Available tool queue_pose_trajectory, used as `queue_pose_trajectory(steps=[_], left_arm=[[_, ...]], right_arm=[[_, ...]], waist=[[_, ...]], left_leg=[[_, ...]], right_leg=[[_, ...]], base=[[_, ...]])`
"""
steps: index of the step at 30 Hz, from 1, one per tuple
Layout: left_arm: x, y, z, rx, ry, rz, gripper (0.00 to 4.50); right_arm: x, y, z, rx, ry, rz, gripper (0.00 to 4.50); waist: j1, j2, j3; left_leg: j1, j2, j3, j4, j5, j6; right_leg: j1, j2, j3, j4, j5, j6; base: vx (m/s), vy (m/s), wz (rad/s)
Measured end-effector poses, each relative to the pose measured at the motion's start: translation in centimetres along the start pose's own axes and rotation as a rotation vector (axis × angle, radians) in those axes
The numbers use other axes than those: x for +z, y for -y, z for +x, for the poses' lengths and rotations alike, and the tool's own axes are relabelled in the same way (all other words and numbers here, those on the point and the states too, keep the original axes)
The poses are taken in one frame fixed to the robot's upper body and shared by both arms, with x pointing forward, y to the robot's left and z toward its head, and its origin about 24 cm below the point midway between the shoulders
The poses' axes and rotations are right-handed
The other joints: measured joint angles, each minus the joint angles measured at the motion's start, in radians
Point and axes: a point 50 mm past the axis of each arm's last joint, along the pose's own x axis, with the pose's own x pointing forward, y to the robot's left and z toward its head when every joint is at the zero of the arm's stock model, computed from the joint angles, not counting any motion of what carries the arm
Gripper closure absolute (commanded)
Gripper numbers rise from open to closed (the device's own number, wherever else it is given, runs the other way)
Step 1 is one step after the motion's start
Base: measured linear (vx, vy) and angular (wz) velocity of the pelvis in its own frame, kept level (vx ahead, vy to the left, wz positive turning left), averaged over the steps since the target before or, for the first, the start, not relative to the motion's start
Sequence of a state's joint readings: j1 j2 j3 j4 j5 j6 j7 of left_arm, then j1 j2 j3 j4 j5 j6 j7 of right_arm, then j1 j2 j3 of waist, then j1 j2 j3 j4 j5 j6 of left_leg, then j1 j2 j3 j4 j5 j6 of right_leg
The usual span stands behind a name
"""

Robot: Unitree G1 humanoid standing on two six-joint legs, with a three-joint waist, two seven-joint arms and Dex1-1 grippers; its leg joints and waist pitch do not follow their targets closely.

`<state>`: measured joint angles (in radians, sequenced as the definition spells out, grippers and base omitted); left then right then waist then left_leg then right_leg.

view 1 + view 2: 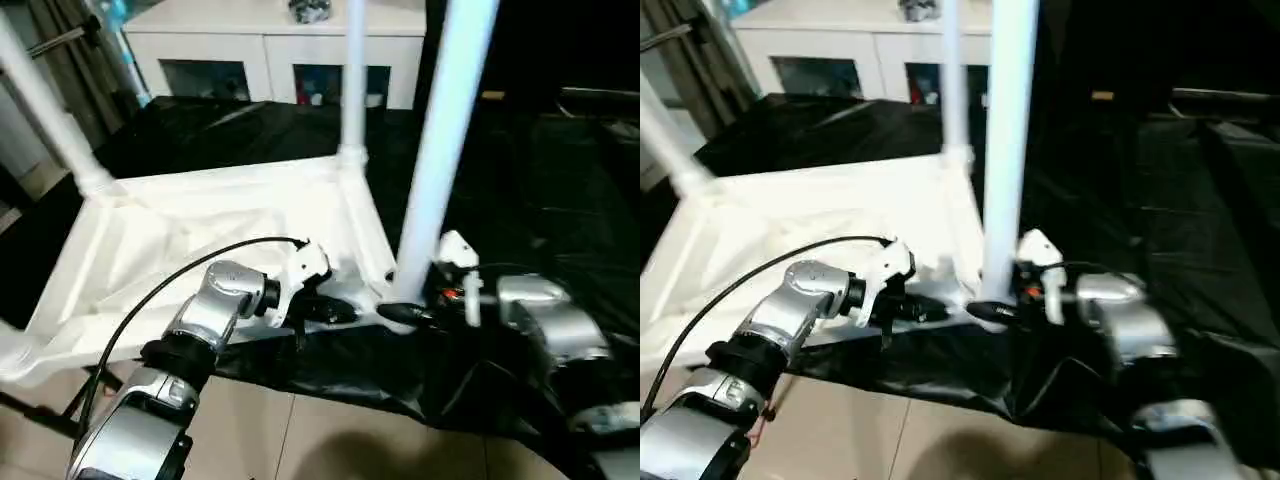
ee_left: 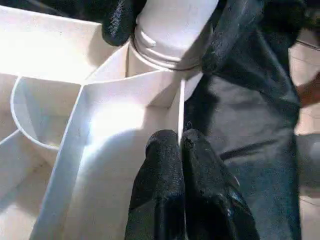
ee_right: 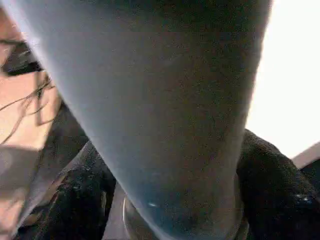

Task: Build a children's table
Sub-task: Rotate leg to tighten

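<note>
Left tool is clenched on the tabletop edge wall; right tool grasps the near-corner leg base.

Tabletop on black sheet

White tabletop lies underside up on black sheet, ribs showing. Four legs stand in corner sockets: near leg, far leg, two left legs. Right gripper clamps near leg's base. Left gripper pinches tabletop rim beside it. White cabinet behind.
</note>
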<state>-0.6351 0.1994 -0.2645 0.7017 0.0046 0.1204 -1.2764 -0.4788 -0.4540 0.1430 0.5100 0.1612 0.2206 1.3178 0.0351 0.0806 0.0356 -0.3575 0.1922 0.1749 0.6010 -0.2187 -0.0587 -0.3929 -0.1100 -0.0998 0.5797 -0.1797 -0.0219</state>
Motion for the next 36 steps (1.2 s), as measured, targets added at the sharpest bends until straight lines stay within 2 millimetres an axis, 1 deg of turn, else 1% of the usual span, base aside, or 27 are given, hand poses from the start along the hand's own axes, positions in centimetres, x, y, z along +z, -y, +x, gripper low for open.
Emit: queue_pose_trajectory(steps=[2, 4, 5, 9, 11, 12, 14, 17, 18, 20, 22, 23, 26, 29, 30, 34, 35, 36], left_arm=[[0.0, 0.2, -0.1, -0.028, -0.008, 0.010, 4.50], [-0.1, 0.2, -0.2, -0.045, -0.015, 0.016, 4.50], [-0.1, 0.2, -0.3, -0.049, -0.016, 0.017, 4.50], [-0.1, 0.2, -0.4, -0.052, -0.019, 0.019, 4.50], [-0.1, 0.3, -0.4, -0.052, -0.019, 0.018, 4.50], [-0.1, 0.3, -0.4, -0.053, -0.017, 0.018, 4.50], [-0.1, 0.4, -0.3, -0.057, -0.012, 0.018, 4.50], [-0.3, 0.3, -0.4, -0.047, -0.013, 0.006, 4.50], [-0.3, 0.2, -0.5, -0.021, -0.012, -0.005, 4.50], [-0.4, -0.2, -0.5, 0.045, -0.003, -0.023, 4.50], [-0.5, -0.6, -0.3, 0.118, 0.010, -0.046, 4.50], [-0.4, -0.7, -0.2, 0.147, 0.014, -0.052, 4.50], [-0.5, -1.1, 0.5, 0.249, 0.033, -0.093, 4.50], [-0.2, -1.6, 1.3, 0.340, 0.043, -0.127, 4.50], [-0.1, -1.7, 1.5, 0.369, 0.042, -0.132, 4.50], [0.0, -1.8, 1.6, 0.397, 0.046, -0.136, 4.50], [0.0, -1.8, 1.6, 0.399, 0.046, -0.136, 4.50], [0.0, -1.8, 1.6, 0.399, 0.046, -0.134, 4.50]], right_arm=[[0.0, -0.3, -0.4, 0.029, -0.027, -0.005, 1.48], [0.1, -0.5, -0.6, 0.053, -0.048, -0.008, 1.69], [0.1, -0.5, -0.7, 0.057, -0.051, -0.010, 1.79], [0.1, -0.6, -0.6, 0.062, -0.052, -0.011, 1.90], [0.1, -0.6, -0.5, 0.063, -0.053, -0.010, 1.90], [0.1, -0.7, -0.5, 0.062, -0.052, -0.007, 1.91], [0.1, -0.8, -0.3, 0.060, -0.050, -0.005, 1.91], [-0.2, -0.9, 0.1, 0.031, -0.021, 0.005, 1.92], [-0.3, -0.8, 0.5, -0.009, 0.006, 0.013, 1.92], [-0.5, -0.3, 1.1, -0.108, 0.055, 0.031, 1.93], [-0.6, 0.4, 2.0, -0.228, 0.098, 0.051, 1.93], [-0.5, 0.6, 2.3, -0.273, 0.109, 0.061, 1.93], [-0.4, 1.6, 3.6, -0.428, 0.139, 0.109, 1.94], [0.2, 2.4, 5.1, -0.587, 0.164, 0.169, 1.94], [0.5, 2.7, 5.7, -0.636, 0.159, 0.174, 1.94], [0.8, 3.0, 6.3, -0.670, 0.165, 0.169, 1.94], [0.8, 3.0, 6.3, -0.670, 0.167, 0.168, 1.38], [0.9, 3.1, 6.3, -0.670, 0.168, 0.169, 1.38]], waist=[[0.005, 0.000, 0.000], [0.009, 0.000, 0.000], [0.008, 0.000, 0.000], [0.008, 0.000, 0.000], [0.007, 0.000, 0.000], [0.007, 0.000, 0.000], [0.005, 0.000, 0.000], [0.002, 0.000, 0.000], [-0.001, -0.001, -0.001], [-0.011, -0.002, -0.001], [-0.029, -0.003, -0.001], [-0.034, -0.003, -0.001], [-0.055, -0.003, -0.001], [-0.068, -0.003, -0.001], [-0.076, -0.003, -0.001], [-0.088, -0.002, -0.002], [-0.089, -0.002, -0.002], [-0.090, -0.001, -0.002]], left_leg=[[-0.001, 0.000, 0.000, 0.000, 0.001, 0.001], [-0.002, 0.000, 0.000, 0.001, 0.001, 0.001], [-0.002, 0.000, 0.000, 0.001, 0.001, 0.002], [-0.004, 0.000, 0.001, 0.002, 0.002, 0.003], [-0.005, 0.000, 0.001, 0.002, 0.002, 0.003], [-0.008, 0.000, 0.001, 0.002, 0.002, 0.003], [-0.008, 0.000, 0.001, 0.002, 0.002, 0.003], [-0.007, 0.000, 0.000, 0.002, 0.002, 0.003], [-0.007, 0.000, 0.000, 0.003, 0.003, 0.003], [-0.005, 0.000, 0.001, 0.004, 0.003, 0.004], [-0.001, 0.000, 0.001, 0.004, 0.001, -0.002], [0.001, -0.001, 0.000, 0.004, 0.000, -0.003], [0.010, -0.001, -0.001, 0.002, 0.000, -0.003], [0.009, -0.003, -0.003, 0.001, 0.000, -0.003], [0.009, -0.003, -0.003, 0.001, 0.000, -0.003], [0.007, -0.003, -0.003, 0.000, 0.000, -0.003], [0.007, -0.003, -0.003, 0.000, 0.000, -0.003], [0.007, -0.004, -0.003, 0.000, 0.000, -0.003]], right_leg=[[-0.001, 0.000, 0.000, 0.000, 0.000, 0.000], [-0.002, 0.000, 0.000, 0.001, 0.000, 0.000], [-0.003, 0.000, 0.000, 0.002, 0.000, 0.000], [-0.006, 0.000, 0.001, 0.005, 0.000, 0.000], [-0.006, 0.000, 0.001, 0.006, 0.000, 0.000], [-0.006, 0.000, 0.001, 0.006, 0.000, 0.000], [-0.006, 0.000, 0.001, 0.006, 0.000, 0.000], [-0.005, 0.000, 0.001, 0.006, 0.000, 0.000], [-0.005, 0.000, 0.001, 0.008, 0.000, 0.000], [-0.005, 0.000, 0.003, 0.011, 0.000, 0.000], [-0.003, 0.000, 0.004, 0.013, 0.000, 0.000], [-0.002, 0.000, 0.004, 0.013, 0.000, 0.000], [0.006, 0.000, 0.003, 0.012, -0.004, 0.006], [0.007, 0.000, 0.002, 0.010, -0.004, 0.006], [0.007, 0.000, 0.002, 0.009, -0.004, 0.006], [0.010, 0.000, 0.002, 0.004, -0.004, 0.006], [0.010, 0.000, 0.002, 0.003, -0.004, 0.006], [0.010, 0.000, 0.002, 0.001, -0.003, 0.006]], base=[[0.000, 0.000, 0.00], [0.000, 0.000, 0.00], [0.000, 0.000, 0.00], [0.000, 0.000, 0.00], [0.000, 0.000, 0.00], [0.000, 0.000, 0.00], [0.000, 0.000, 0.00], [0.000, 0.000, 0.00], [0.000, 0.000, 0.00], [0.000, 0.000, 0.00], [0.000, 0.000, 0.00], [0.000, 0.000, 0.00], [0.000, 0.000, 0.00], [0.000, 0.000, 0.00], [0.000, 0.000, 0.00], [0.000, 0.000, 0.00], [0.000, 0.000, 0.00], [0.000, 0.000, 0.00]])
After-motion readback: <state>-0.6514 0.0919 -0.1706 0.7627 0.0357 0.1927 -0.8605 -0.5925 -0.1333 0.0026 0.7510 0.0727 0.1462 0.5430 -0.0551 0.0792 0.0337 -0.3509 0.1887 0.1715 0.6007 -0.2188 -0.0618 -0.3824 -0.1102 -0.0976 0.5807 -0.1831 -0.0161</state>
